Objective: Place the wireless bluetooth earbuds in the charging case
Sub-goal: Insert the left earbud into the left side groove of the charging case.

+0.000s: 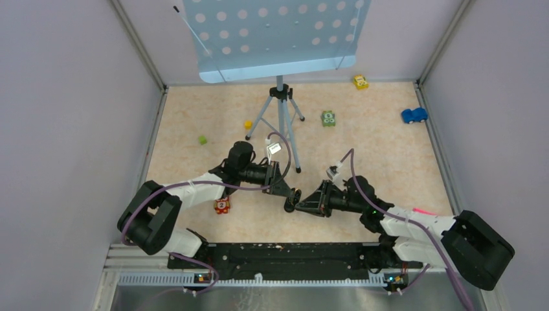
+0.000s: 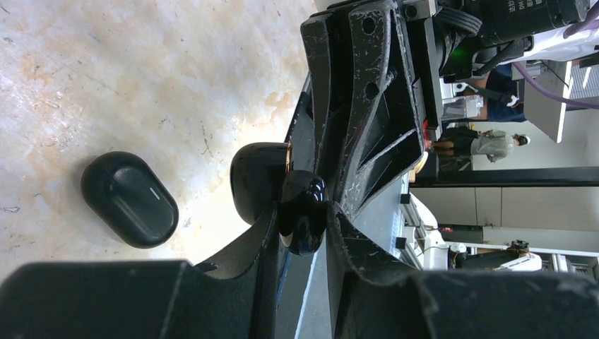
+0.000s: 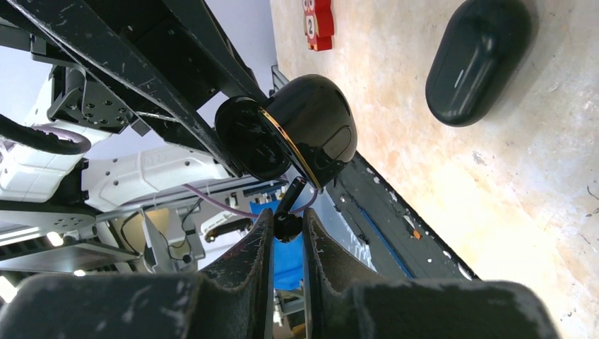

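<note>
**A:** From above, where is everything?

**B:** The arms meet mid-table (image 1: 388, 162). The left gripper (image 1: 289, 192) has its fingers clamped on the case (image 1: 295, 194), which is lifted off the surface. The right gripper (image 1: 296, 206) noses up to it from the other side. A red block (image 1: 222, 206) sits by the left arm and has no part in this.

**A:** And the left wrist view?

**B:** The glossy case (image 2: 302, 212) is pinched between the fingers. Its other half is swung open behind, with a gold rim showing. I'd judge it is held up like this so the opening faces the other arm. A matte black oval (image 2: 129, 199) lies on the table nearby, and I can't tell what it is.

**A:** Right wrist?

**B:** The fingers are closed on one earbud (image 3: 288, 224). Its stem points at the case (image 3: 311, 131), very near it, though I can't tell if they touch. Gripping the bud's body probably leaves the stem free to lead in. The oval (image 3: 477, 60) lies apart on the table.

**A:** The second earbud?

**B:** It isn't visible, and I can't tell whether it is already seated.
</note>
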`<action>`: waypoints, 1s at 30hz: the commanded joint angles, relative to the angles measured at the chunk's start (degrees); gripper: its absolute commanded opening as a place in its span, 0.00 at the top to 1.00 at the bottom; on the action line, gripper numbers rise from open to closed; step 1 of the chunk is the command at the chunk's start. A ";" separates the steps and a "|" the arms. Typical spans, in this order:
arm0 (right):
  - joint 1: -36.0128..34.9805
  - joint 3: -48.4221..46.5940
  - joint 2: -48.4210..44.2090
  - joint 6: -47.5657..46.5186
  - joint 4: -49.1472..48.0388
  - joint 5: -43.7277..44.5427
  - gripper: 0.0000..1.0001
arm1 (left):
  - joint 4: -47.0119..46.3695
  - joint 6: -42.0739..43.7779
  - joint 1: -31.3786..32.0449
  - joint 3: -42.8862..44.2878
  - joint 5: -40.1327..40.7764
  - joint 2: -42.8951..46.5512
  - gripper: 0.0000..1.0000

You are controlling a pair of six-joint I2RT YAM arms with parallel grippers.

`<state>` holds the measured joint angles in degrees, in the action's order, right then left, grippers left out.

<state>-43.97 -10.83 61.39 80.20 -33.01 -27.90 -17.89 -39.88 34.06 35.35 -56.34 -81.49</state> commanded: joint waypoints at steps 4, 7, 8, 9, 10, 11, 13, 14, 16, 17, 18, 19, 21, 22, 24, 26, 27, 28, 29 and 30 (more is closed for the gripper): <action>0.28 -0.35 -1.88 -0.67 0.32 2.16 1.00 | -0.57 1.41 0.26 0.15 -2.15 2.07 1.00; 0.28 -0.68 -2.39 -0.90 1.36 2.42 1.00 | -0.74 1.22 0.26 0.26 -2.35 1.96 1.00; 0.28 -0.68 -2.50 -0.99 1.64 2.60 1.00 | -0.68 1.21 0.22 0.37 -2.33 2.10 1.00; 0.28 -0.64 -2.45 -1.12 1.95 2.73 1.00 | -0.69 1.20 0.21 0.46 -2.39 2.21 1.00; 0.28 -0.68 -2.31 -1.18 2.04 2.84 1.00 | -0.67 1.13 0.21 0.53 -2.49 2.34 1.00; 0.28 -0.61 -2.01 -1.27 1.95 2.66 1.00 | -0.59 1.21 0.22 0.66 -2.61 2.52 1.00; 0.28 -0.55 -1.19 -1.28 1.42 2.23 1.00 | -0.16 1.47 0.22 0.87 -2.75 2.61 1.00; 0.24 -0.63 -0.87 -1.28 1.12 2.05 1.00 | 0.10 1.55 0.25 0.96 -2.88 2.71 1.00; 0.28 -0.91 -0.18 -1.45 0.71 1.57 1.00 | 0.33 1.80 0.24 1.12 -2.92 2.75 1.00; 0.28 -1.06 0.15 -1.57 0.76 1.35 1.00 | 0.31 1.75 0.29 1.15 -2.92 2.79 1.00; 0.28 -1.19 0.40 -1.68 0.57 1.21 1.00 | 0.27 1.68 0.25 1.18 -3.06 2.83 1.00; 0.28 -1.29 0.61 -1.75 0.31 1.06 1.00 | 0.27 1.61 0.22 1.28 -3.08 2.71 1.00; 0.28 -1.48 0.99 -1.71 -0.06 0.80 1.00 | 0.14 1.60 0.22 1.21 -3.07 2.71 1.00; 0.28 -1.60 1.26 -1.76 -0.18 0.68 1.00 | 0.10 1.55 0.28 1.20 -3.01 2.72 1.00; 0.28 -1.73 1.51 -1.82 -0.72 0.36 1.00 | 0.03 1.50 0.21 1.18 -3.07 2.61 1.00; 0.28 -1.80 1.72 -1.88 -0.88 0.07 1.00 | -0.04 1.48 0.24 1.29 -3.07 2.50 1.00; 0.24 -1.87 1.81 -1.82 -0.96 -0.03 1.00 | 0.02 1.53 0.22 1.30 -2.98 2.47 1.00; 0.20 -1.90 1.85 -1.86 -0.88 -0.12 1.00 | -0.02 1.53 0.22 1.29 -2.99 2.45 1.00; 0.20 -1.91 1.77 -1.94 -0.97 -0.20 1.00 | 0.03 1.52 0.26 1.29 -2.99 2.40 1.00; 0.20 -1.91 1.77 -1.90 -1.00 -0.22 1.00 | -0.08 1.53 0.23 1.28 -2.98 2.32 1.00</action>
<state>-43.97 -10.94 62.43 79.57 -32.80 -27.38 -15.18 -38.92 34.06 35.35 -57.43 -81.45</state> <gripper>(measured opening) 0.138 0.310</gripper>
